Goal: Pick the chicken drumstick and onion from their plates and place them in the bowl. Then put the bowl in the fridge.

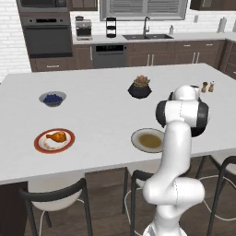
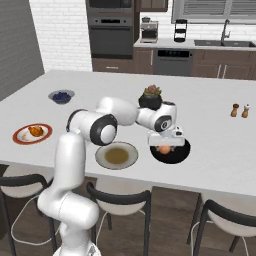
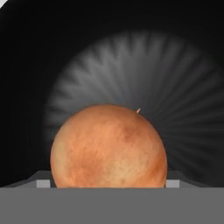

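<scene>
Hovering end effector: end effector (image 2: 165, 146) hangs low over the black plate, at the near right of the counter (image 2: 210, 130).
Grip: the onion (image 3: 108, 146) sits tight against the hand camera between the finger positions; the fingertips are hidden, so I cannot tell whether it is clamped or still loose.
Key relation: the onion (image 2: 164, 149) lies directly under the hand and on the black plate, so the coming move seems to turn on a straight vertical line, gripping and lifting clear, not on any sideways reach.
Plate surface: dark ribbed surface surrounds the onion above and on both sides in the hand view.
Onion's plate: black plate, under the onion and the hand.
Chicken drumstick (image 1: 57, 136): lying on the red-rimmed plate (image 1: 41, 146), well apart to the robot's left; its long axis runs roughly left to right across the plate.
Next reach, by my judgement: a wide swing left across the counter.
Count: one arm, one bowl, three plates, one onion, one drumstick.
Progress: onion still at its plate, drumstick untouched, fridge step not begun.
</scene>
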